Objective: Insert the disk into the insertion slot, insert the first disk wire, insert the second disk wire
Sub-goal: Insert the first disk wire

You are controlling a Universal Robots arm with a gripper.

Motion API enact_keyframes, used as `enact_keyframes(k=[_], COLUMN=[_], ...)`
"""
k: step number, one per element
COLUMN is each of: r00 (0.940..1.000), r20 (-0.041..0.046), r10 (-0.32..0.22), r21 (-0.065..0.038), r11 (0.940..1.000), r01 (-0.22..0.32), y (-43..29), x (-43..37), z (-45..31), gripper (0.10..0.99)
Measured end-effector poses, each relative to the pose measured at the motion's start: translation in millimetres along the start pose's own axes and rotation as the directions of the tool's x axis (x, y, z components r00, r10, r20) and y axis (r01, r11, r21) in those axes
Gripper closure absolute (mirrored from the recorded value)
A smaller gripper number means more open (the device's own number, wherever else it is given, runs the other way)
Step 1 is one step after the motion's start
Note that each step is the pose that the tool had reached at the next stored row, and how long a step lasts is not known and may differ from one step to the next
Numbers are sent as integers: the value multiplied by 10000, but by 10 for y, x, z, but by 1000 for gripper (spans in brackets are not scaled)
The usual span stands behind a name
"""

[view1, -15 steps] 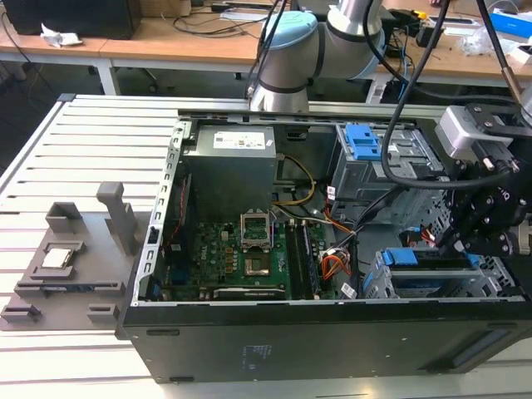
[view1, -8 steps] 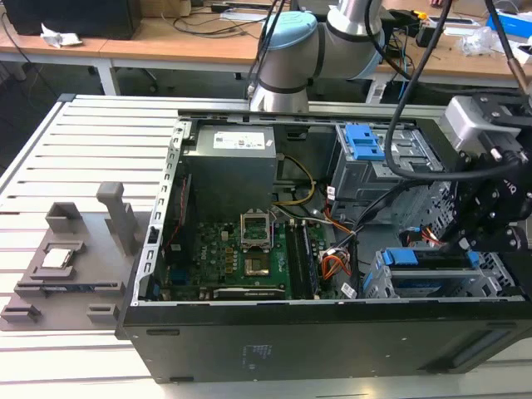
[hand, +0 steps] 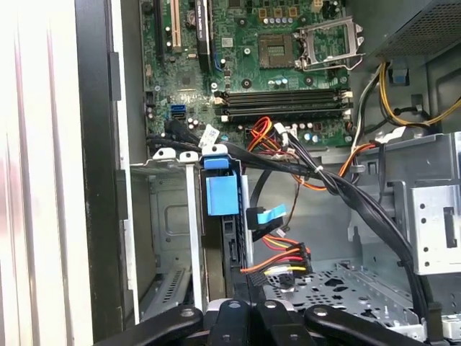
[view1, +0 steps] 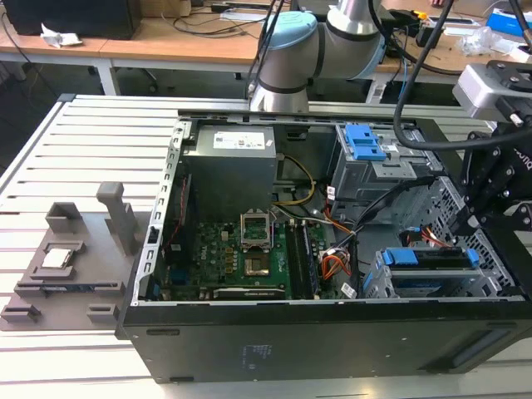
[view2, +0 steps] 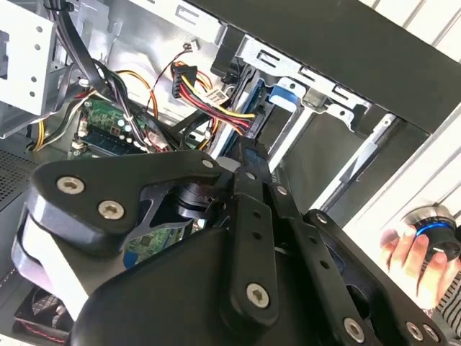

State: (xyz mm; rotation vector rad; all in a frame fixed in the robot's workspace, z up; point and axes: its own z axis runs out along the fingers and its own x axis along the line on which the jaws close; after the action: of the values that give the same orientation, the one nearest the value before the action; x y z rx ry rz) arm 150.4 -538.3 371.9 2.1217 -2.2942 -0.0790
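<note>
The disk (view1: 428, 264) lies in the insertion slot (view1: 376, 287), its blue carrier showing at both ends. In the first wrist view I see the disk on edge, with its blue tab (hand: 222, 193) beside the grey slot wall (hand: 169, 245). The first disk wire (hand: 284, 258), red, yellow and black, runs to a dark plug at the disk's edge. My gripper (hand: 252, 308) is shut beside that plug. In the second wrist view the same wire (view2: 212, 99) leads to the gripper (view2: 252, 155). A flat blue cable (hand: 268, 214), seemingly the second disk wire, ends by the disk's edge.
The taller cage with a blue latch plate (view1: 366, 141) stands behind the slot. Thick black cables (hand: 360, 209) cross between the motherboard (view1: 249, 249) and the cages. A person's hand (view2: 412, 254) rests on a knob outside the case. Grey fixtures (view1: 66, 266) sit on the exterior view's left.
</note>
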Motion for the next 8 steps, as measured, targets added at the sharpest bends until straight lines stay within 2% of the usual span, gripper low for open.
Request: enact_keyframes(k=[8], r00=[10000], r20=[-1], r10=[0], r21=[0], r11=[10000], r01=[0], y=[0], x=[-1], z=[-4], gripper=[980])
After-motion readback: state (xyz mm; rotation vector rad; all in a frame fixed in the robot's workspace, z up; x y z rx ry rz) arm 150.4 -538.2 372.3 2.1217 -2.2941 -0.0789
